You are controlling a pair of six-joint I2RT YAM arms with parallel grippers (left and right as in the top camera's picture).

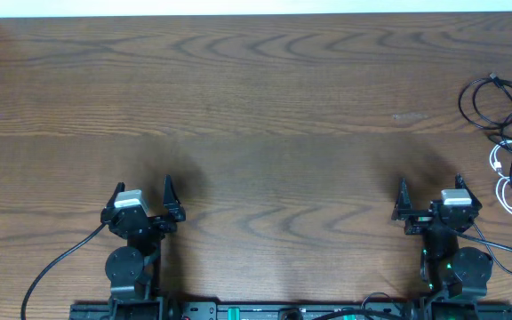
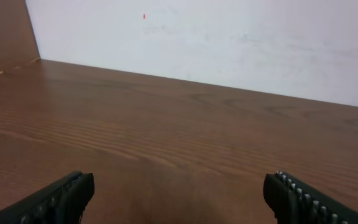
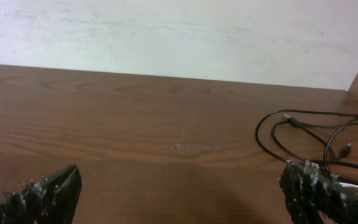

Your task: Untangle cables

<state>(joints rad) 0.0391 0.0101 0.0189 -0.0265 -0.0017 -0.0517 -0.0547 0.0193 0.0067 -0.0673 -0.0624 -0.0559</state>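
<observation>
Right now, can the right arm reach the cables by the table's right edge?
Probably yes. The right gripper is open and empty, the cables lie ahead and to its right, and only wooden table shows between them.

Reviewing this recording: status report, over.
Left gripper open, empty. Right gripper open, empty. Thin black and white cables tangled at right edge of brown wooden table, untouched. Nothing blocks the approach.
</observation>
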